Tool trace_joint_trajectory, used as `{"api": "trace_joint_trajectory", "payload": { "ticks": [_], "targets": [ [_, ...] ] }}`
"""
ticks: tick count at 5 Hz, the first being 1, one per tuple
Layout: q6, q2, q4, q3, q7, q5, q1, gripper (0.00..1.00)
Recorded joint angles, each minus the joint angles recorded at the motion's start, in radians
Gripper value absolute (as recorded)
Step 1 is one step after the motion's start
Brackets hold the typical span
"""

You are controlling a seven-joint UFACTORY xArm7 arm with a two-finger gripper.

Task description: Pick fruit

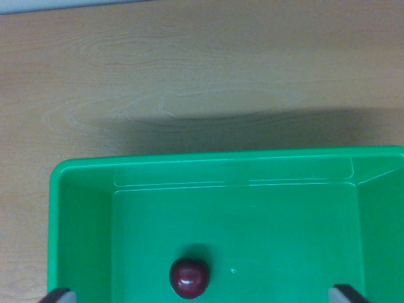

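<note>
gripper jaws wide apart, empty (only tips seen) | dark red fruit on green bin floor, btwn tips | bin on wood table

A wooden table fills the upper half of the wrist view, light in tone with visible grain running mostly side to side. A pale strip shows along the table's far edge at the top left corner. A green plastic bin sits on the table and occupies the lower half, its far rim level across the view and its right side cut off by the frame. A dark shadow lies on the wood just beyond that rim.
</note>
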Motion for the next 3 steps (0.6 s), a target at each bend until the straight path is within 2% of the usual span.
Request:
{"api": "trace_joint_trajectory", "payload": {
  "ticks": [3],
  "targets": [
    [-0.01, 0.005, -0.008, 0.001, 0.0, -0.0009, 0.0011, 0.0]
  ]
}}
